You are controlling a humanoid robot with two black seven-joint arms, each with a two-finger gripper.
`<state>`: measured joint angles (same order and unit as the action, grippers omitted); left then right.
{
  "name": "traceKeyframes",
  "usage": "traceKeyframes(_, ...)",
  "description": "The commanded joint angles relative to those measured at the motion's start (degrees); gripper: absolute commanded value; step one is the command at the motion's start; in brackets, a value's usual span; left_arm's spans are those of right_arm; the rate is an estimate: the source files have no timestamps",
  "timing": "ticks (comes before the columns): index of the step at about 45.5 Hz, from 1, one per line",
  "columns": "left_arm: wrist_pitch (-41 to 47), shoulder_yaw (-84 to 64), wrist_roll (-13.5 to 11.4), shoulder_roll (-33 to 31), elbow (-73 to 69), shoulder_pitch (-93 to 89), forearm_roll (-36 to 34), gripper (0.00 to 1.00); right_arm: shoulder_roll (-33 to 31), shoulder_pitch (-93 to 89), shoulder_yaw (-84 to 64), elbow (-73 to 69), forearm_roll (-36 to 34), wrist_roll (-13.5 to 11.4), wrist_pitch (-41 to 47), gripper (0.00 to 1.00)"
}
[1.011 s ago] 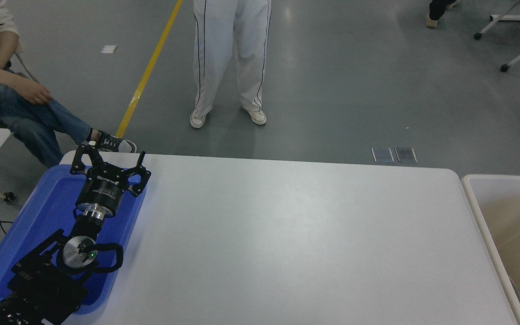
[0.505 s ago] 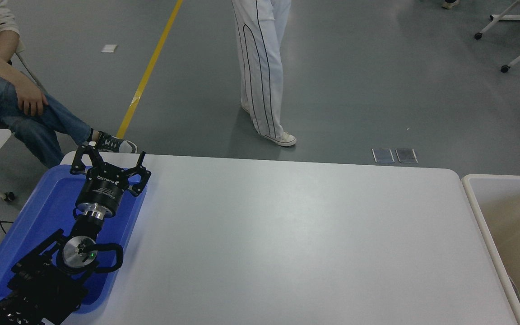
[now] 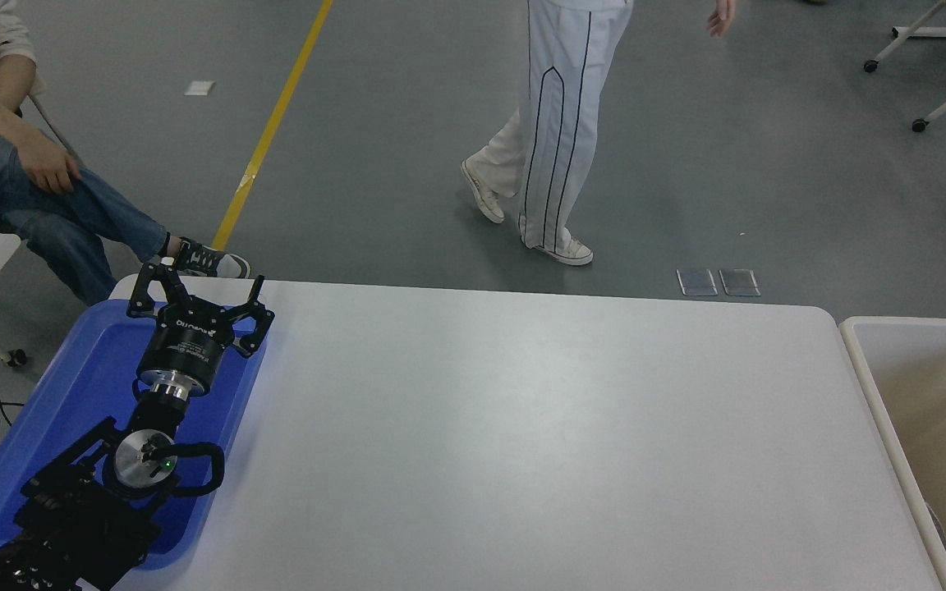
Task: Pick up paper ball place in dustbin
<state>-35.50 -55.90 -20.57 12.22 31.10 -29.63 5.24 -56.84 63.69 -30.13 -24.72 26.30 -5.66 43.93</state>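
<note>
— Where is the paper ball to be found?

— No paper ball is seen on the table (image 3: 522,427), so its direction from either gripper cannot be told.

— And the grippers?

— The left gripper (image 3: 198,297) is parked over the blue tray (image 3: 71,386) at the table's left edge, fingers spread, nothing held. The right gripper is out of view.

— The containers?

— The dustbin (image 3: 871,386) stands against the table's right edge; no ball is seen in the visible part, nor in the tray.

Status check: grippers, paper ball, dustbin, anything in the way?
Left gripper open, parked over blue tray; right arm not in view. Paper ball not visible. Dustbin at table's right edge. White table shows no obstruction.
</note>
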Motion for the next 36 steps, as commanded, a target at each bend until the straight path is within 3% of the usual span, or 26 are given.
traceKeyframes(1, 0.0, 0.0, 0.0, 0.0, 0.0, 0.0, -0.1, 1.00, 6.0, -11.7, 9.0, 8.6, -3.2, 0.0, -6.2, 0.00)
traceKeyframes(15, 0.0, 0.0, 0.0, 0.0, 0.0, 0.0, 0.0, 1.00, 15.3, -21.8, 10.6, 11.0, -10.8, 0.1, -30.0, 0.00)
traceKeyframes(36, 0.0, 0.0, 0.0, 0.0, 0.0, -0.1, 0.0, 1.00, 23.3, -28.6, 11.2, 14.3, -10.8, 0.5, -44.7, 0.00)
